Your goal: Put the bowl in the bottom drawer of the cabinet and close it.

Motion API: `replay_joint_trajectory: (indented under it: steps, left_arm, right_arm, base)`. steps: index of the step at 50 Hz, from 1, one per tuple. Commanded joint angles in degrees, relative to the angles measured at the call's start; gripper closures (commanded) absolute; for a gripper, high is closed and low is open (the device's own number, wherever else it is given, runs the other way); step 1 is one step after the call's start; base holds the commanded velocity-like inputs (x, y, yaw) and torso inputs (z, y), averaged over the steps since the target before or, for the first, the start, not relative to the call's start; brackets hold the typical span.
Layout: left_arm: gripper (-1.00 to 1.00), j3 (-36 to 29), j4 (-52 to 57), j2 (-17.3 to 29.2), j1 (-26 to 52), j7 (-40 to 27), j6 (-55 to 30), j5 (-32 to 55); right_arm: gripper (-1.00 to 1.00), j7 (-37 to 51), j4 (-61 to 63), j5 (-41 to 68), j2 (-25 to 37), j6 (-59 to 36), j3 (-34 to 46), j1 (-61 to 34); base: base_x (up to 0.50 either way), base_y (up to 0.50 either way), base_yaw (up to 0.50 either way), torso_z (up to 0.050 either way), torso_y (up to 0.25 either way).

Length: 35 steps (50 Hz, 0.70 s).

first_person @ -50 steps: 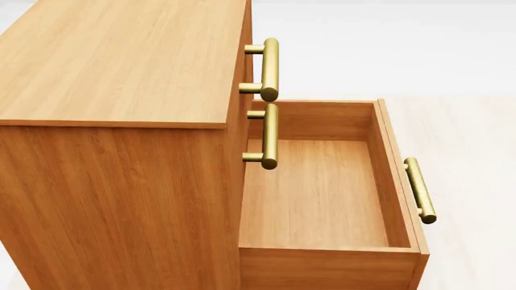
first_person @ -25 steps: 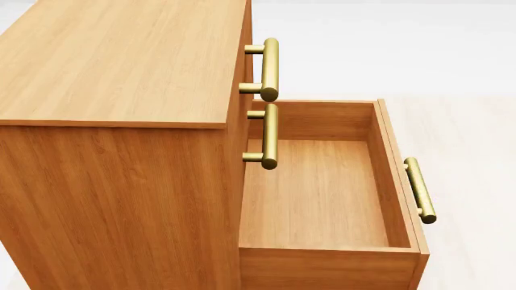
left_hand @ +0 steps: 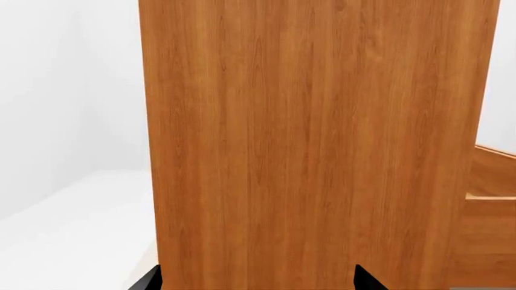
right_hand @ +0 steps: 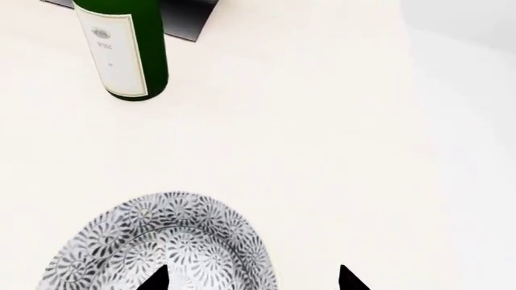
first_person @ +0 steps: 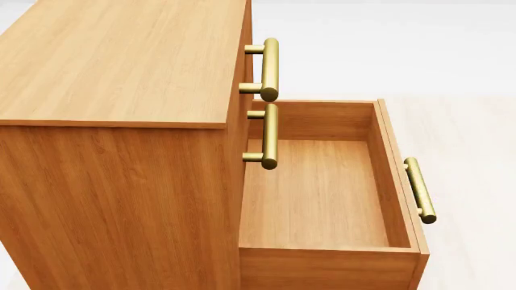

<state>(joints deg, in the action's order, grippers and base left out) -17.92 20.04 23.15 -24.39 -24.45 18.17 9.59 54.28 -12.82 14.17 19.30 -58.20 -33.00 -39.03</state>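
The orange-brown cabinet point(first_person: 121, 72) fills the left of the head view. Its bottom drawer point(first_person: 322, 193) is pulled out to the right with nothing inside, its brass handle point(first_person: 420, 190) on the outer front. Neither gripper shows in the head view. The speckled bowl point(right_hand: 161, 235) sits on a pale surface in the right wrist view. My right gripper point(right_hand: 251, 281) is open just over it, one fingertip point(right_hand: 157, 279) above the bowl's inside and the other beyond its rim. My left gripper point(left_hand: 258, 281) is open, facing the cabinet's side wall point(left_hand: 315, 145) at close range.
A tall green bottle point(right_hand: 122, 51) stands past the bowl, next to a dark base point(right_hand: 181, 15). The two upper drawers are shut, and their brass handles point(first_person: 269, 69) jut out over the open drawer. Pale floor lies right of the drawer.
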Motion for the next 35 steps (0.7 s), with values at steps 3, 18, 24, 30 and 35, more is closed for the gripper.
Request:
replay_joint_trajectory:
  steps: [3, 18, 24, 30, 35]
  left_arm:
    - [-1.00, -0.2, -0.4, 0.1, 0.2, -0.1, 0.3, -0.1]
    - [-1.00, -0.3, -0.4, 0.3, 0.3, -0.3, 0.3, 0.3]
    - [-1.00, -0.4, -0.4, 0.4, 0.3, -0.4, 0.4, 0.3]
    - [-1.00, -0.4, -0.5, 0.4, 0.3, -0.4, 0.6, 0.3]
    - [-1.00, -0.5, -0.3, 0.6, 0.3, -0.5, 0.4, 0.3]
  right_arm:
    - [-1.00, -1.0, -2.8, 1.8, 0.1, -1.8, -2.2, -1.2]
    - [-1.00, -1.3, -5.3, 2.9, 0.0, -1.7, -4.6, -1.5]
    - [-1.00, -1.2, -5.4, 3.0, -0.1, -1.5, -5.2, -1.3]
    - [-1.00, 0.3, -6.2, 2.4, -0.3, -0.7, -6.3, -1.3]
    - [-1.00, 0.4, -7.4, 1.8, -0.1, 0.0, -5.9, -1.3]
  base:
    - [0.00, 0.00, 0.00, 0.000, 0.000]
    - [0.00, 0.00, 0.00, 0.000, 0.000]
    - [0.00, 0.00, 0.00, 0.000, 0.000]
    - [0.00, 0.00, 0.00, 0.000, 0.000]
    - [0.00, 0.00, 0.00, 0.000, 0.000]
